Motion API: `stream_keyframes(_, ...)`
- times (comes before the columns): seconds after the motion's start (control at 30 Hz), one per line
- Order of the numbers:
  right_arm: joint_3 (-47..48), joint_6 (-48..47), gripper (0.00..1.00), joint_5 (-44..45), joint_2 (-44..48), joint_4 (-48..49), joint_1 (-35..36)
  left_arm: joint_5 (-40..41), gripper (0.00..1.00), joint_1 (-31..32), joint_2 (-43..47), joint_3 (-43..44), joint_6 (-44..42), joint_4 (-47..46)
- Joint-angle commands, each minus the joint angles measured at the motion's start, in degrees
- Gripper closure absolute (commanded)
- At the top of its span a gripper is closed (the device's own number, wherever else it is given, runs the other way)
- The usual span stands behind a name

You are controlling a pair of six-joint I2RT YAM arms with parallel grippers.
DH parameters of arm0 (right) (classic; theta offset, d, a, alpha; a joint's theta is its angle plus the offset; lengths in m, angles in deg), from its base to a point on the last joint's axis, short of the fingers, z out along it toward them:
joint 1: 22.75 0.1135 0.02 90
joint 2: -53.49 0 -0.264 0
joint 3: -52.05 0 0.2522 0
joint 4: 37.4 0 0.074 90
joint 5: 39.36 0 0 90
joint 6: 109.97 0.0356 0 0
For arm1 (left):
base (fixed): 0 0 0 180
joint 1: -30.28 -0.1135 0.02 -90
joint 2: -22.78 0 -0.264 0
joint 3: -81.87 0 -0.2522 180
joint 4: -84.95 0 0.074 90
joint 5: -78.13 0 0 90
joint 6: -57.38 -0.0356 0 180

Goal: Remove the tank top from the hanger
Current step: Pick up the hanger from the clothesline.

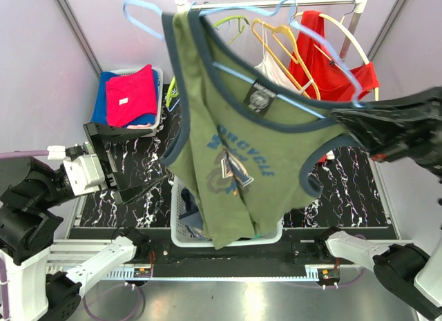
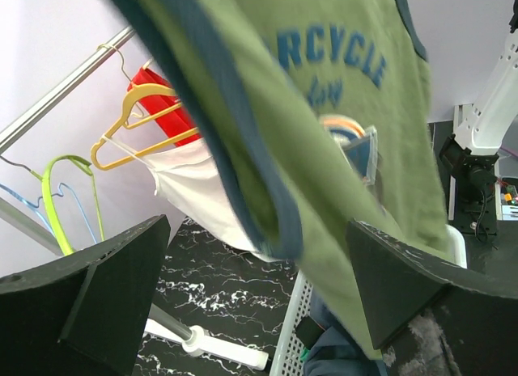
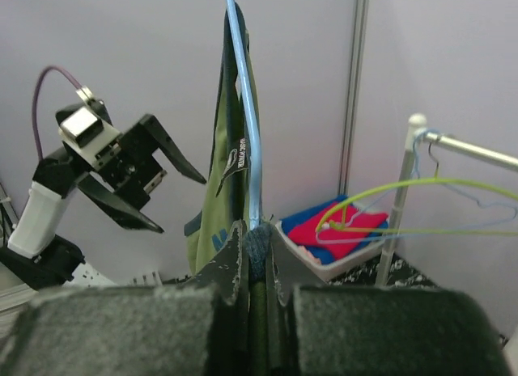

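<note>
An olive-green tank top point(image 1: 235, 141) with blue trim and a blue chest print hangs from a light blue hanger point(image 1: 311, 38) that is tilted in mid-air in front of the rail. My right gripper point(image 1: 340, 118) comes in from the right. It is shut on the blue strap trim point(image 3: 257, 248) together with the hanger wire point(image 3: 245, 109), which rises straight up from the pinch. My left gripper point(image 1: 119, 170) is open beside the tank top's left edge, apart from it. In the left wrist view the tank top point(image 2: 324, 109) hangs above and between the wide-spread fingers point(image 2: 105, 295).
The clothes rail point(image 1: 276, 3) carries a yellow hanger point(image 1: 273, 38) with a white garment, a red garment point(image 1: 331, 59) and a green hanger point(image 1: 231, 22). A basket point(image 1: 160, 79) of red and blue clothes sits at back left. A white basket point(image 1: 178, 238) stands under the tank top.
</note>
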Motion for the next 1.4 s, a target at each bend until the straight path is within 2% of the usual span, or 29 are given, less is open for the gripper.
stream_keyframes(0.0, -6.6, -0.5, 1.0, 0.7, 1.7, 3.4, -0.1, -0.9, 0.01, -0.2, 0.0, -0.8, 0.2, -2.1)
stream_keyframes(0.13, -6.6, -1.5, 1.0, 3.6, 2.0, 4.8, -0.1, -0.9, 0.01, -0.2, -0.2, -0.8, 0.1, -2.1)
stream_keyframes(0.3, -5.5, -1.7, 1.0, 0.2, 0.8, 3.2, -0.1, -0.9, 0.01, -0.2, 0.5, -1.5, -0.2, -2.1)
stream_keyframes(0.67, -20.5, -1.9, 1.0, -10.1, 6.6, 2.1, -0.1, 0.1, 0.01, -0.2, 1.0, 1.0, -1.3, -1.3)
stream_keyframes(0.83, -27.8, -2.4, 1.0, -11.9, 9.0, -0.1, -0.2, 0.3, 0.01, -0.2, 1.0, 1.5, -1.6, -0.8)
stream_keyframes(1.1, -38.2, -2.5, 1.0, -14.7, 10.6, 1.4, -0.2, -2.5, 0.01, -0.2, -0.9, 3.5, 0.1, -1.5)
stream_keyframes(1.37, -35.6, -6.3, 1.0, -18.1, 7.6, -1.8, -0.1, -3.8, 0.01, -0.2, -5.7, 1.6, 0.9, -2.4)
